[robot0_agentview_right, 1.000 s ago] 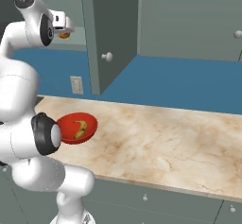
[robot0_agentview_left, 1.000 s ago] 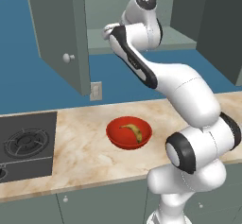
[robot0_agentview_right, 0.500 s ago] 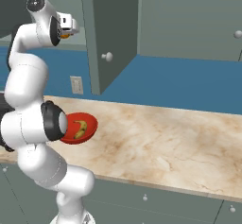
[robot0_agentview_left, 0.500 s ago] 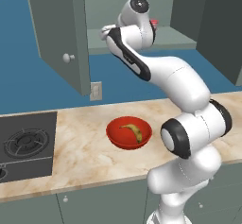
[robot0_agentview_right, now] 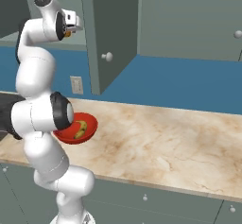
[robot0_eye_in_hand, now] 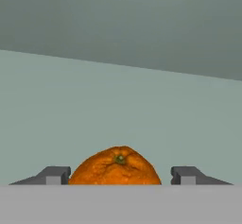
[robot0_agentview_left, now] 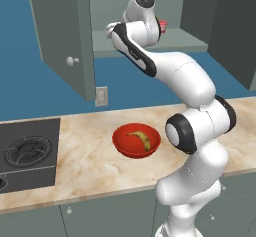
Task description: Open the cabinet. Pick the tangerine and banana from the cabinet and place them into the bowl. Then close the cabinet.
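Orange tangerine sits between your hand's spread fingertips, a gap on each side, on the shelf inside the open cabinet. It looks light, round, likely to roll: pinch across its middle, gently. Below the cabinet, the banana lies in the bowl on the bench.

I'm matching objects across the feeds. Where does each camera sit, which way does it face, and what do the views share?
Left base view: behind the arm's left, facing the open cabinet and bowl; arm at right.
Right base view: behind its right, facing counter and bowl; arm at left.
Hand view: on the hand, facing the cabinet interior; tool tips flank the tangerine.
Both base views share bowl and banana.
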{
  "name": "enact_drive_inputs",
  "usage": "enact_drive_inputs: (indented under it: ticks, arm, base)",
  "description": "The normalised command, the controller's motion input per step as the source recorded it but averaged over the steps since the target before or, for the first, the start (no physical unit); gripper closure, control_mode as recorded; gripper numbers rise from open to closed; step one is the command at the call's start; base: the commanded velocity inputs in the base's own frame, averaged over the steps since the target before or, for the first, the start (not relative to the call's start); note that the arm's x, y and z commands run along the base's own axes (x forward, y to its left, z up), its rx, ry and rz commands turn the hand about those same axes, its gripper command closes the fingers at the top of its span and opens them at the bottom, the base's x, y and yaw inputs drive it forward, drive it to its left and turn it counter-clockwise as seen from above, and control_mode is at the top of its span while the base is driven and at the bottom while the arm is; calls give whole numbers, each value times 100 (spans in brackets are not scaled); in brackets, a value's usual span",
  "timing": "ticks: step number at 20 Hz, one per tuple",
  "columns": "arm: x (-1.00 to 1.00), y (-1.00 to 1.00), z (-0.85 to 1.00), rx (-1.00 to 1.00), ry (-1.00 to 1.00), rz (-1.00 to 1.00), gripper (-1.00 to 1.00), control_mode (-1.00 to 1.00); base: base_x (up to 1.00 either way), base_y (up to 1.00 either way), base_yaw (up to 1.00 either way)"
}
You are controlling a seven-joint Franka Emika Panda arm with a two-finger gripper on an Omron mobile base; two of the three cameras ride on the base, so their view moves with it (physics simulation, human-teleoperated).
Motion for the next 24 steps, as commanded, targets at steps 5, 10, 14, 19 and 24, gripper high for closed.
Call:
enact_drive_inputs:
  ticks: [5, 10, 14, 19, 24]
  arm:
    - [12, 0, -22, 0, 9, 0, 100, -100]
    - [-1, 0, -28, -2, -5, 0, 100, -100]
    - [-72, -1, 0, -1, -25, 0, 100, -100]
    - [-100, -16, 20, -1, -3, 0, 100, -100]
    - [-100, -30, -1, 0, 12, 0, 100, -100]
  base:
    - [0, 0, 0]
    - [0, 0, 0]
    - [0, 0, 0]
    - [0, 0, 0]
    - [0, 0, 0]
